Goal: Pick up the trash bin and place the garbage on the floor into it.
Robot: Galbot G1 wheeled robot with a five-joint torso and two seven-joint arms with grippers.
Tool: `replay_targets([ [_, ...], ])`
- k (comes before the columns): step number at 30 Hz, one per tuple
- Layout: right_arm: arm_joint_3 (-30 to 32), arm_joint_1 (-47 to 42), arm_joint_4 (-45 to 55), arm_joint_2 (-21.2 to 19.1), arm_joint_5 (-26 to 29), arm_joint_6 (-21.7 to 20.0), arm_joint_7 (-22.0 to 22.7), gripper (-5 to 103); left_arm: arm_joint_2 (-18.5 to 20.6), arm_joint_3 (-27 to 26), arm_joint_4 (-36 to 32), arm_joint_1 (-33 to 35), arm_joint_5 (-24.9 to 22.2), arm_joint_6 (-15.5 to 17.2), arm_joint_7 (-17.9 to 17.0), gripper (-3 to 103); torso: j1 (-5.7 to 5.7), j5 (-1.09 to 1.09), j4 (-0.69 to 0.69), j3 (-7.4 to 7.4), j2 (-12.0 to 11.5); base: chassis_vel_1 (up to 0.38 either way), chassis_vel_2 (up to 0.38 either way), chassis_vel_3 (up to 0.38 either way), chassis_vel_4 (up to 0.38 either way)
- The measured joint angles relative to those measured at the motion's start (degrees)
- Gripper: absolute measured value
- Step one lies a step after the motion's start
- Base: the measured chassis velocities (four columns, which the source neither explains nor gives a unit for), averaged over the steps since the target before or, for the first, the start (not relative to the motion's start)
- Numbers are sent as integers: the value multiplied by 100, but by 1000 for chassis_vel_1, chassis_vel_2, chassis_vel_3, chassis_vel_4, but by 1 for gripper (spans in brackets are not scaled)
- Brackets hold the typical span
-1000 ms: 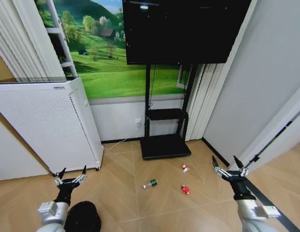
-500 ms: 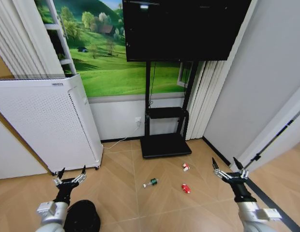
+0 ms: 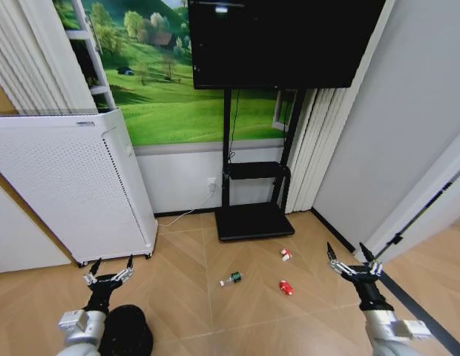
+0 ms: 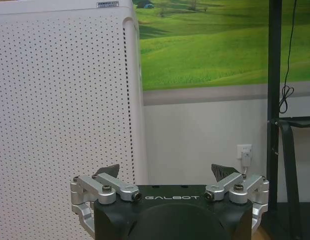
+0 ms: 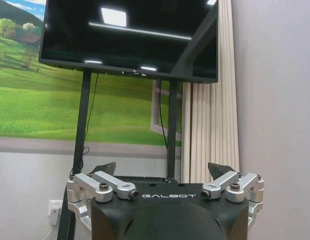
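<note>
— Where's the trash bin (image 3: 126, 332)?
— On the floor (image 3: 185, 297), just below the left pincer (image 3: 109, 273), which is spread open and empty.
— And the garbage?
— Bottle (image 3: 231, 279), packet (image 3: 286, 254) and can (image 3: 286, 288) lie between both pincers; the right pincer (image 3: 352, 262) gapes too.

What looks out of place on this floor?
Three bits of litter lie loose: a bottle, a packet and a can. The bin stands apart, by the left gripper.

The TV stand (image 3: 252, 221) is the landmark: before it on the floor (image 3: 245, 311) lie the bottle (image 3: 231, 279), the packet (image 3: 286, 254) and the can (image 3: 286, 288). Left of it stands the air purifier (image 3: 67, 185), with the trash bin (image 3: 126, 334) before that.
</note>
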Motion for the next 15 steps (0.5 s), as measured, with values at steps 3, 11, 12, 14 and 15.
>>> replay_targets([
  [3,15,-21,0,-20,-19,-34,-17,100,1,0,0,-2,0,-6,2,100,-21,0,0,-43,-63,0,0,0,0],
  [11,17,-142,23,-97,91,-81,-729,100,-10,-7,5,14,7,-36,51,100,-88,0,0,-178,-264,0,0,0,0],
  [12,17,-143,2,-110,66,-100,-790,100,-10,-7,5,18,9,-40,54,100,-96,0,0,-197,-292,0,0,0,0],
  [14,23,-145,-30,-130,12,-155,-886,100,-8,-16,0,32,8,-47,61,100,-111,0,0,-230,-342,0,0,0,0],
  [15,23,-145,-30,-130,12,-155,-886,100,-8,-16,0,32,8,-47,61,100,-111,0,0,-230,-342,0,0,0,0],
])
